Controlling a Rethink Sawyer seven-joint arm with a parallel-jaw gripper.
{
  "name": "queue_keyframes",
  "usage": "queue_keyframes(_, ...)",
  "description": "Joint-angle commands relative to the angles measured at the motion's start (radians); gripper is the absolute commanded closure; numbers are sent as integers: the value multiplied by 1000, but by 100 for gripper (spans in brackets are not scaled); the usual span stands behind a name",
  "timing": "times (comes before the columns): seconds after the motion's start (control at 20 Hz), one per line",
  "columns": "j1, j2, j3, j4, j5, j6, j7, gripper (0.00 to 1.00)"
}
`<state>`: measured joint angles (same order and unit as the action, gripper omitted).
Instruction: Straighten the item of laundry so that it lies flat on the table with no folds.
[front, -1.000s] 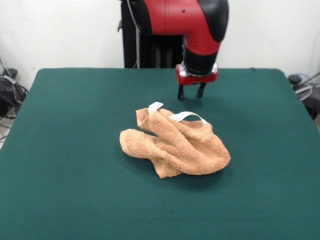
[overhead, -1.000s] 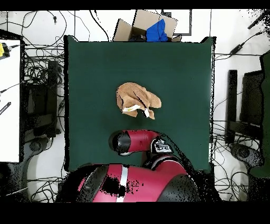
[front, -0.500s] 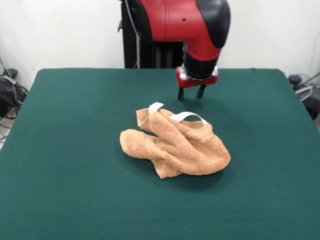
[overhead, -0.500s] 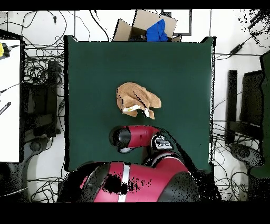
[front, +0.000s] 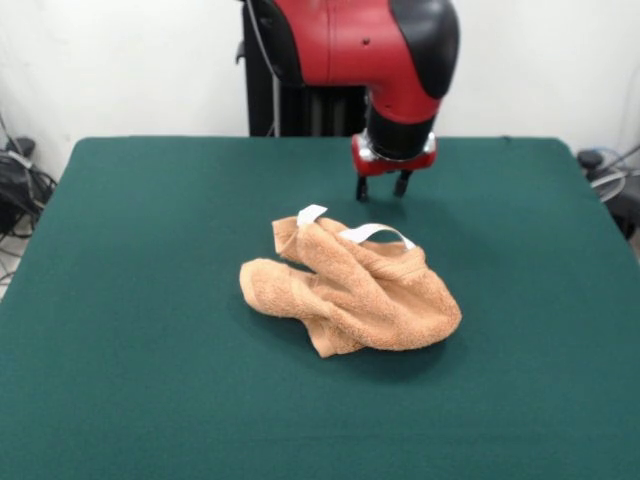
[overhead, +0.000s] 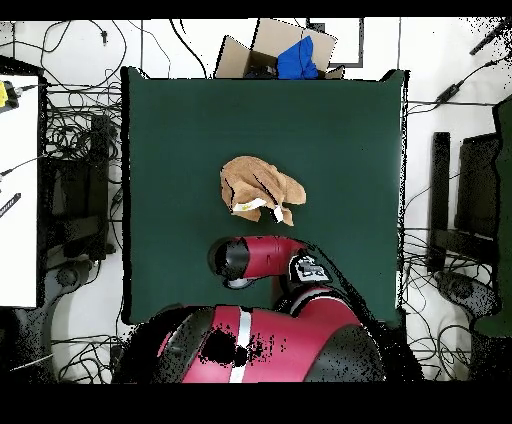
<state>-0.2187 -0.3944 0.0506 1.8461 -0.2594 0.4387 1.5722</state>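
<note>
The towel (front: 350, 290) lies bunched in a heap near the middle of the green tabletop (front: 140, 250), far from flat. It is an orange-tan terry cloth, rolled and folded over itself in several thick lumps, with one lobe sticking out to the left in the front view and a rounder mass to the right. Two white tags (front: 312, 213) show along its far edge, one a short flap standing up, the other a longer loop arched over the cloth. From overhead the towel (overhead: 260, 188) reads as a crumpled lump, with the white tags on the side facing the arm.

The end effector (front: 381, 187) hangs just behind the towel, above the tabletop and not touching the cloth. Its two dark fingers (front: 362, 188) point straight down and stand apart, with nothing between them. The red and black arm (overhead: 262, 260) reaches over the tabletop's near edge in the overhead view.

Off the tabletop's far side, overhead, a cardboard box (overhead: 290, 45) holds something blue.
</note>
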Motion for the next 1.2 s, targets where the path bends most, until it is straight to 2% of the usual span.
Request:
queue_keyframes(0.05, -42, 55, 55, -71, -33, -313, 159, 0)
queue_keyframes(0.3, -44, -60, 32, 95, -46, -377, 205, 0)
queue_keyframes(0.4, -50, -89, 28, 133, -48, -389, 203, 0)
queue_keyframes(0.8, -53, -104, 4, 209, -33, -462, 190, 0)
queue_keyframes(1.2, -51, -95, -10, 233, -24, -495, 181, 0)
